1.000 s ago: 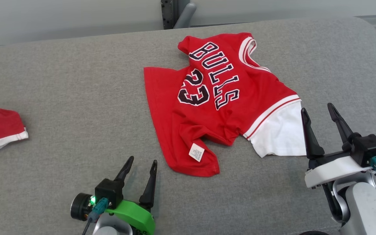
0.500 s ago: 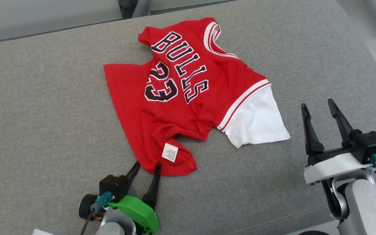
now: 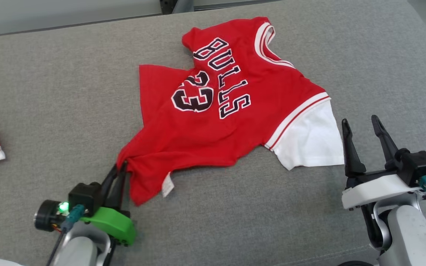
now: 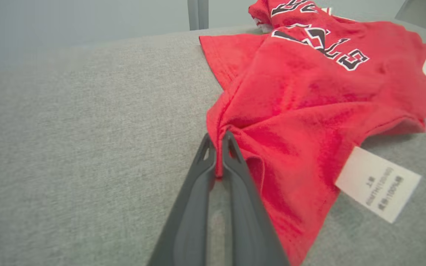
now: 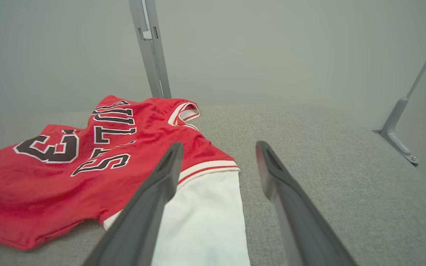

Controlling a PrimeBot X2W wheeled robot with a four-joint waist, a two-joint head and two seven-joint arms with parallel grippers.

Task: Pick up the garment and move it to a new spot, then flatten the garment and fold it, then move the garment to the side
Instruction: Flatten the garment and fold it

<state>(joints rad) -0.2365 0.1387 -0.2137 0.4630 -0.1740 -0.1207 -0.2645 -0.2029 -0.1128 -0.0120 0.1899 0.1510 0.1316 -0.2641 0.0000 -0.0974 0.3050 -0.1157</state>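
Jaws on the left gripper (image 3: 121, 167) are pinching a bunched edge of the red jersey (image 3: 216, 129), which is lying on the grey cushion (image 3: 50, 92), while the right gripper (image 3: 359, 122) is hovering, jaws spread, just beside the white sleeve (image 3: 309, 144).
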